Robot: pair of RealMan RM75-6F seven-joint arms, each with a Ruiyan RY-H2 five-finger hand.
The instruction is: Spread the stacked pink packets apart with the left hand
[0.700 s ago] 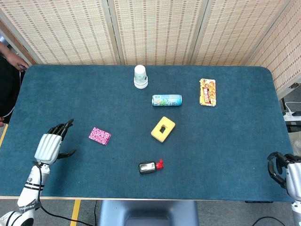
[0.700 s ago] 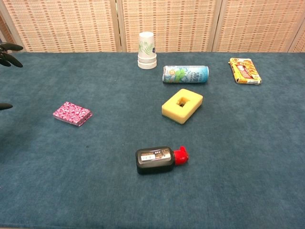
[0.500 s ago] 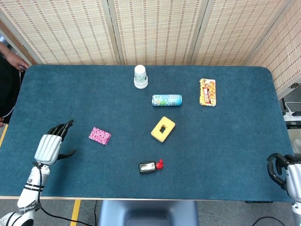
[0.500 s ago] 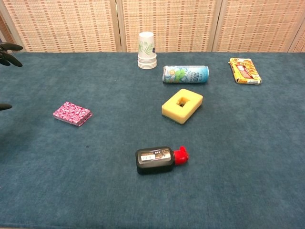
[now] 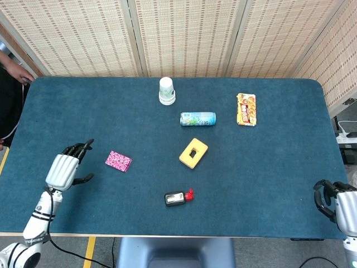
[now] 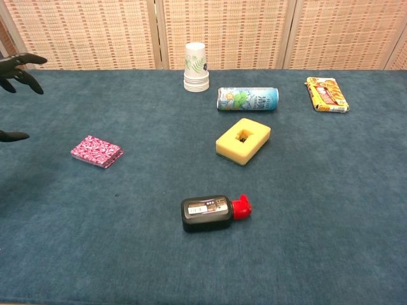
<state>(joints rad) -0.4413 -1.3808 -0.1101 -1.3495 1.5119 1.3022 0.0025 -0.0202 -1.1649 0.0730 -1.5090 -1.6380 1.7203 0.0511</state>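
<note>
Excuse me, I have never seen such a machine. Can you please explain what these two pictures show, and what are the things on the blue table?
This is a robot with two arms, each ending in a mechanical hand; a person steers it remotely. One picture looks down from the robot's head, the other looks forward from its chest.

The left hand is over the table, fingers apart, holding nothing, a little to the left of the pink packets. The right hand is at the table's right edge with curled fingers, also holding nothing.

Also on the table: stacked paper cups, a can lying on its side, a yellow snack pack, a yellow sponge block and a small black bottle with a red cap.

The packets are not yet spread.
</note>
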